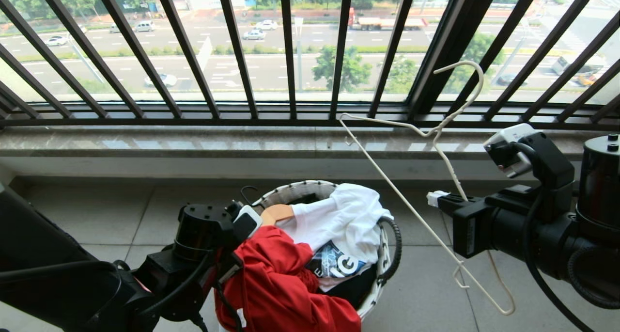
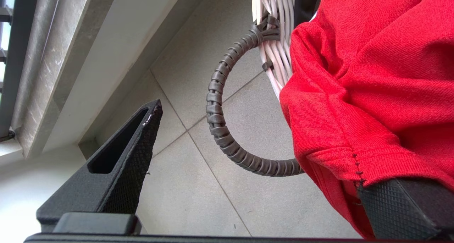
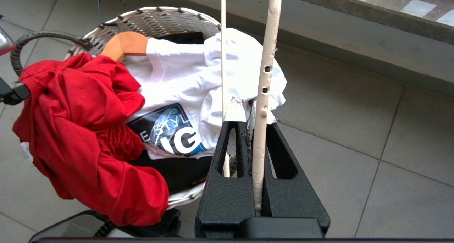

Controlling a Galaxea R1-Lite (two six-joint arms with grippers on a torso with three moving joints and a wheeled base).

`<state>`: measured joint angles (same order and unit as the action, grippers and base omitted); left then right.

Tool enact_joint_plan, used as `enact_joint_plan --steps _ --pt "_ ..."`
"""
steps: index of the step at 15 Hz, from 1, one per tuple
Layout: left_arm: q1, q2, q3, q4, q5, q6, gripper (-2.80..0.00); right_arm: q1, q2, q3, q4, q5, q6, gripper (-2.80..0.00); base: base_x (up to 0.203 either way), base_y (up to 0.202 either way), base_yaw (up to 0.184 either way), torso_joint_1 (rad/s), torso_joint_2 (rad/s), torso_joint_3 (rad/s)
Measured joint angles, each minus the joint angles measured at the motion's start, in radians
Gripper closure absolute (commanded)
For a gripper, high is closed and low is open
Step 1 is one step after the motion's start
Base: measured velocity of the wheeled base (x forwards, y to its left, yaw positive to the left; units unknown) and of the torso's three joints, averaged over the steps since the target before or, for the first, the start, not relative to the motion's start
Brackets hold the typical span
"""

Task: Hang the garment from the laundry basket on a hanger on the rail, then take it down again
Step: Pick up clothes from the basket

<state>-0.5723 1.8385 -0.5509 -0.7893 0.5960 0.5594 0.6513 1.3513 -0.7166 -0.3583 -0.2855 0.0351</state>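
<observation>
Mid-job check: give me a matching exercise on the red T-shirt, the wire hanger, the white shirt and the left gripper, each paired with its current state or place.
Things:
1. red T-shirt
2. wire hanger
3. white shirt
4. left gripper

States:
A. clamped in the shut right gripper, held off the floor
B. lying inside the laundry basket
C. open, one finger under red cloth
D. draped over the basket's rim, hanging down outside

Pairs: 1-D, 2-A, 3-B, 4-C

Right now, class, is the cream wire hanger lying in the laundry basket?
No: the right gripper holds the hanger in the air beside the basket.
</observation>
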Motion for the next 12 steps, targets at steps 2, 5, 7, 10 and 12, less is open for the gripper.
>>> enact_joint_plan --steps 2,5,7,10,12 --pt "0.0 0.007 -0.002 0.001 0.0 0.0 -2.8 0.0 0.0 0.0 0.0 0.0 0.0 0.0 0.0 0.0 0.0 0.0 0.0 0.0" --pt "0.005 0.012 -0.003 0.0 0.0 0.001 0.0 0.0 0.0 0.0 0.0 0.0 0.0 0.0 0.0 0.0 0.0 0.0 0.0 0.0" --pt "0.006 0.015 -0.003 0.001 0.0 0.0 0.0 -0.001 0.0 0.0 0.0 0.0 0.0 0.0 0.0 0.0 0.0 0.0 0.0 0.0" --pt "0.007 0.016 -0.004 0.0 -0.001 0.0 0.0 0.0 0.0 0.0 0.0 0.0 0.0 0.0 0.0 0.0 0.0 0.0 0.0 0.0" --pt "0.008 0.018 -0.005 0.0 -0.002 0.0 0.0 0.0 0.0 0.0 0.0 0.0 0.0 0.0 0.0 0.0 0.0 0.0 0.0 0.0"
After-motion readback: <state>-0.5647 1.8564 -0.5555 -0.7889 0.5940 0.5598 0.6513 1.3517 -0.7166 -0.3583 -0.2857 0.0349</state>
